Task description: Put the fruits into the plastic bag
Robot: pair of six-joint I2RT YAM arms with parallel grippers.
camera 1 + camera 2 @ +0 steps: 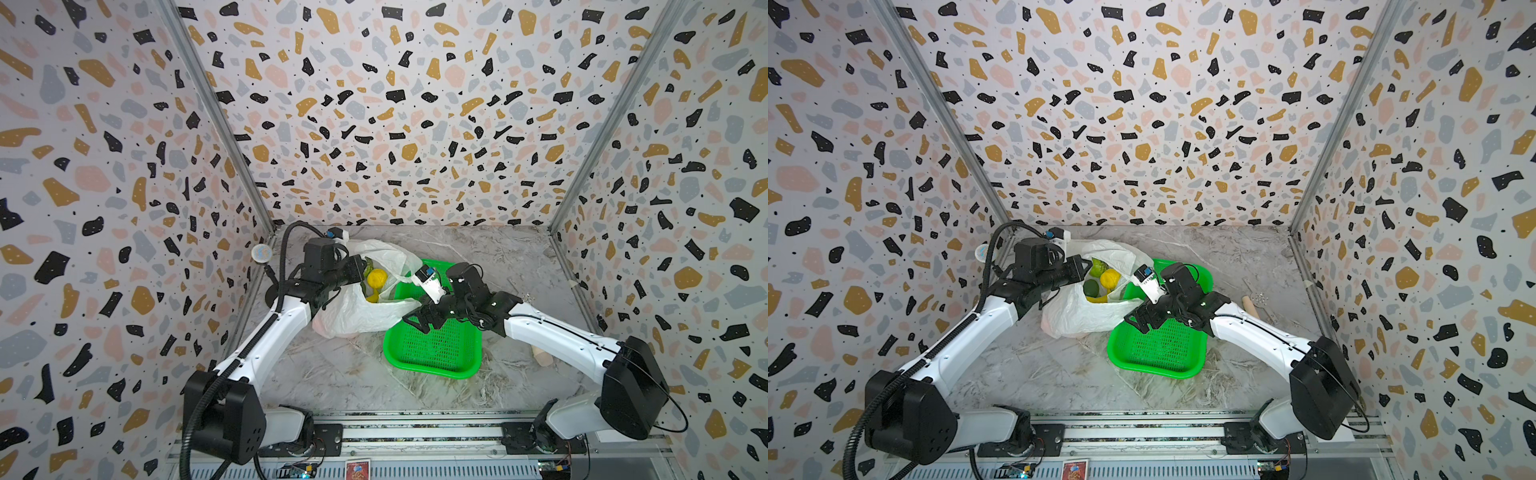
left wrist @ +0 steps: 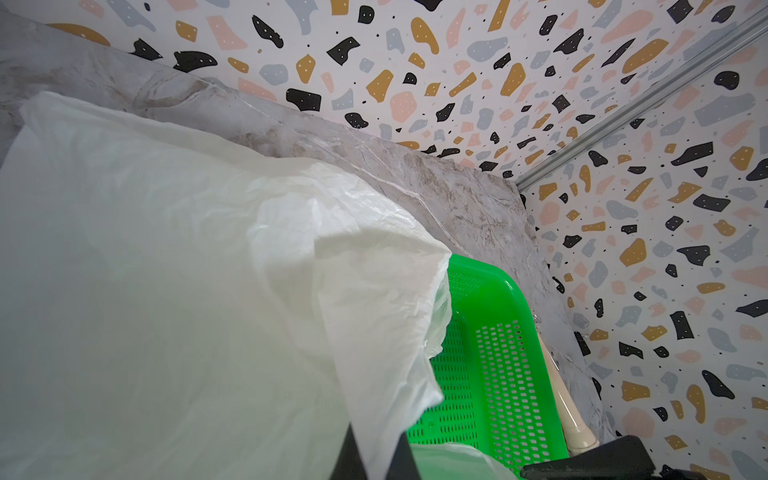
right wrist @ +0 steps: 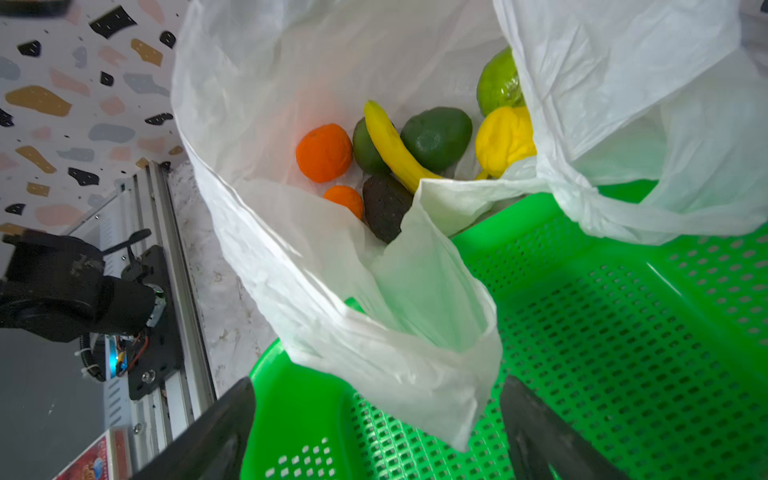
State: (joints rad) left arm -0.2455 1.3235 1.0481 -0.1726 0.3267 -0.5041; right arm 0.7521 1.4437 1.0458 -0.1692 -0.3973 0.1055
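Note:
The plastic bag lies on the marble table left of centre with its mouth held up. My left gripper is shut on the bag's rim. The right wrist view looks into the bag. Inside lie two oranges, a banana, avocados, a yellow lemon-like fruit and a bumpy green one. My right gripper stands open over the tray. A loose bag flap hangs between its fingers without touching them.
The bright green perforated tray sits right of the bag and holds no fruit. A beige wooden stick lies beyond the tray by the right arm. Terrazzo walls close three sides.

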